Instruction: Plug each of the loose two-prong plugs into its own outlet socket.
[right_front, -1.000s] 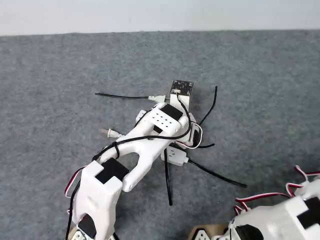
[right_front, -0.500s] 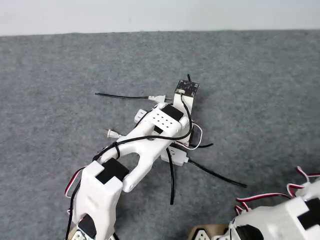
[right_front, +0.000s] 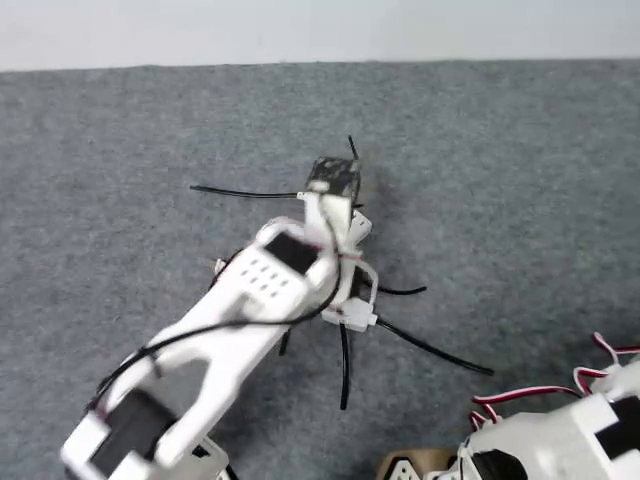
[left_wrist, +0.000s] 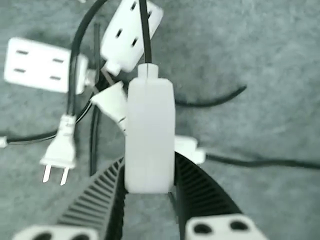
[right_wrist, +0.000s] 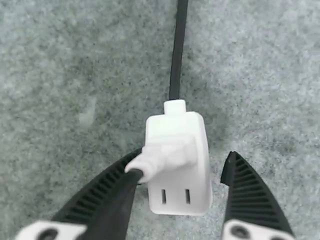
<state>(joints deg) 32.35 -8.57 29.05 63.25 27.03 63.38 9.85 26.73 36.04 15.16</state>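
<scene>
In the high view, the left arm (right_front: 240, 300) is stretched across the grey table (right_front: 520, 150). Its wrist is placed over a cluster of white socket blocks (right_front: 352, 312), from which black cords (right_front: 435, 348) are spread outward. The claw under the wrist is covered by the arm. The right arm (right_front: 560, 440) is seen at the near right corner, well apart from the cluster.

In the left wrist view, what the arm covers from above is laid bare. The left gripper (left_wrist: 149, 165) is clenched on a long socket block (left_wrist: 149, 125), which is pressed by a ribbed black finger (left_wrist: 197, 187) on each side; a cord is led out of its far end. Beyond it a second socket block (left_wrist: 131, 31) and a third socket block (left_wrist: 42, 65) are found on the table, each with two pairs of slots. A loose plug (left_wrist: 60, 150) is laid just beside the grip, untouched, its two prongs bare.

In the right wrist view, the right gripper (right_wrist: 182, 165) is released, its fingers set apart on either side of a plugged socket block (right_wrist: 195, 145). A gap is left between the block and one finger. A white plug (right_wrist: 165, 152) is seated in one outlet, and the pair of slots beside it is free. The block's own cord (right_wrist: 177, 50) is run away from the claw.
</scene>
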